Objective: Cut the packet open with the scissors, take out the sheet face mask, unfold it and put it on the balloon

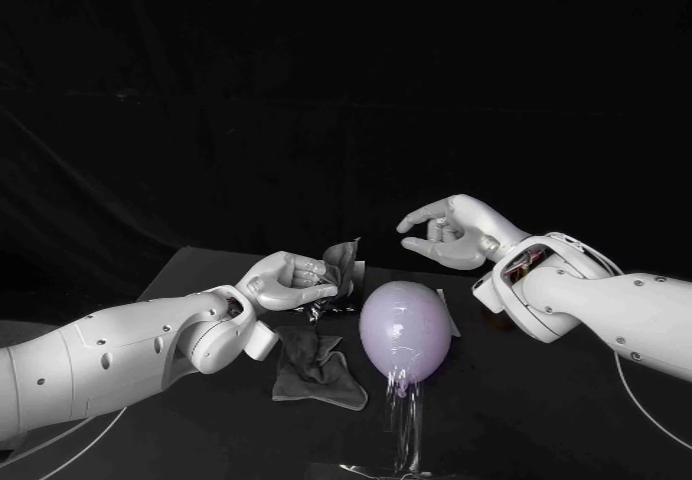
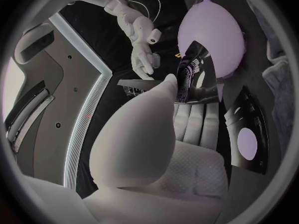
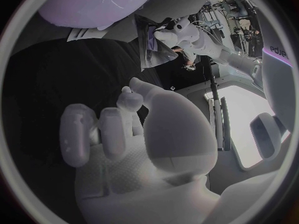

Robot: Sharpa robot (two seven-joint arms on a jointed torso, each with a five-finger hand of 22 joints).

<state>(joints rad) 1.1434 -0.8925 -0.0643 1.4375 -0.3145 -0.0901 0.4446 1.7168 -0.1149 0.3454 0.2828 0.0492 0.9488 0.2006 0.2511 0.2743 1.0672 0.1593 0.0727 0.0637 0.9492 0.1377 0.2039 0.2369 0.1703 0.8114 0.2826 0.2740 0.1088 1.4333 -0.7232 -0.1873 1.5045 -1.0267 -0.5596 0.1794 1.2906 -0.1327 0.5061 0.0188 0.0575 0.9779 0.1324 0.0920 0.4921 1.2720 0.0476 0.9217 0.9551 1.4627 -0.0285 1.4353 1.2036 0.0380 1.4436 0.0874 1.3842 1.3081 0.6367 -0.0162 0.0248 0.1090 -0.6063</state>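
The packet (image 1: 343, 262) is off the table (image 1: 548, 400), standing upright in the left hand (image 1: 286, 282), just left of the balloon (image 1: 404, 322). The fingers are closed round its lower part, so its upper edge stands free above the fist. That grip suits offering the top to the other hand, either for cutting or for pulling out the contents. The left wrist view shows the shiny foil close in front of the thumb, with the balloon right behind it.

Whether the top edge is already cut cannot be told, nor whether the mask is inside: no frame shows the mouth of the packet.

The balloon stands knot-down on a clear stand (image 1: 405, 425), which keeps it upright and free all round for a mask to be laid on.

The right hand (image 1: 450, 235) hangs in the air above and right of the balloon. Its fingers are curled in toward the thumb, with nothing seen between them. It is near the packet but not touching it.

On the table, below the left hand and left of the stand, lies a dark crumpled sheet (image 1: 317, 375). It may be the mask or only a cloth.
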